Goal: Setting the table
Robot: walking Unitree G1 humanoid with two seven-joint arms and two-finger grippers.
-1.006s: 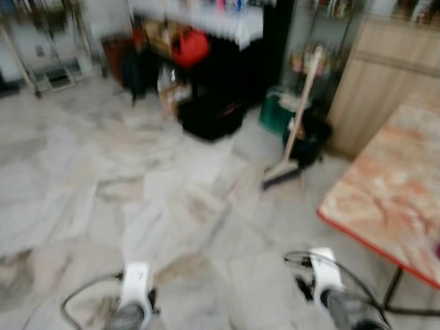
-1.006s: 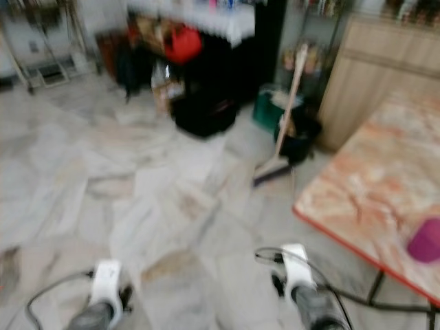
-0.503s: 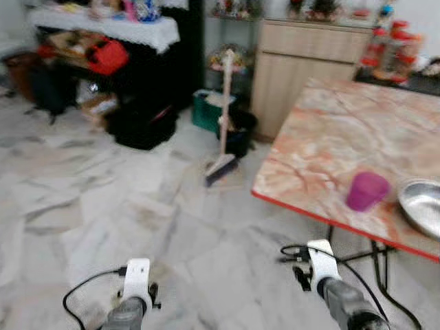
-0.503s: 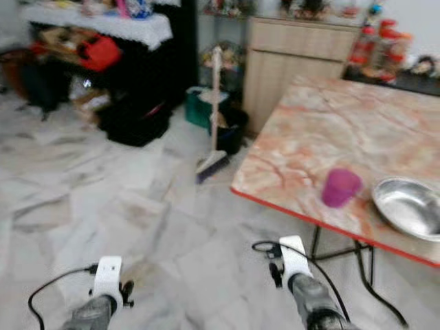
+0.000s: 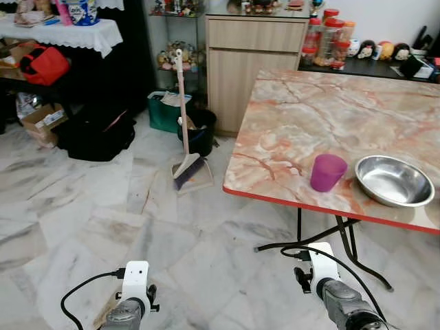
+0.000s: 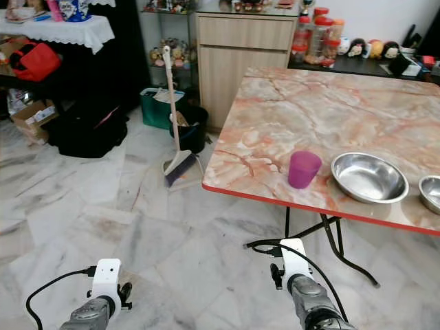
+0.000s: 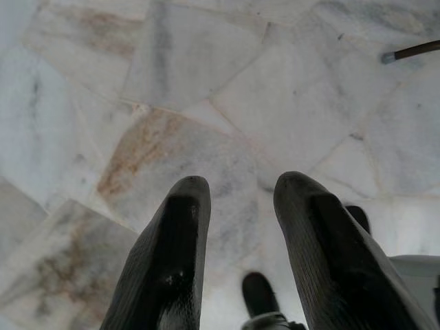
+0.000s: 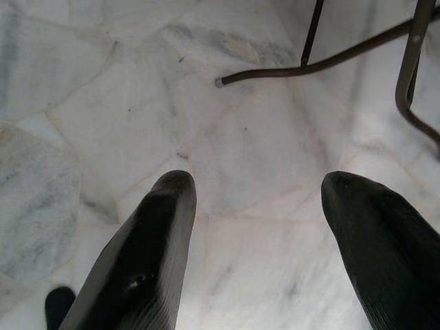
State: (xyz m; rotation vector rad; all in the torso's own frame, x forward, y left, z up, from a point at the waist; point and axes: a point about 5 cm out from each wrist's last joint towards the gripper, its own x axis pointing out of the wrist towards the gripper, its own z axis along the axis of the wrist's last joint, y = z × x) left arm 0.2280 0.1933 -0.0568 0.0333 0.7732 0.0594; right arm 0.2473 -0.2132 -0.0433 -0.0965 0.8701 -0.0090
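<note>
Marble floor point(image 5: 82, 206) spreads out ahead, pale and veined, and off to the right stands the desk point(image 5: 309, 124), its top a pink-orange marble pattern with a red edge. Near that front edge sits a purple cup point(image 5: 327, 172), upright, and just beside it a steel bowl point(image 5: 394, 180); the two are close but apart. In the right eye view a second steel bowl point(image 6: 431, 193) peeks in at the picture's right border.

Both arms hang low over the floor. The left gripper point(image 7: 237, 206) points down at a rust-stained tile, jaws a little apart with nothing between them. The right gripper point(image 8: 258, 206) hovers near the desk's dark metal legs point(image 8: 323, 58), jaws spread wide and empty.

Farther back, a broom point(image 5: 184, 130) leans upright by a black bin point(image 5: 199, 130), next to a wooden cabinet point(image 5: 254, 62). A red bag point(image 5: 45, 65) sits under a shelf with a white cloth point(image 5: 62, 34).
</note>
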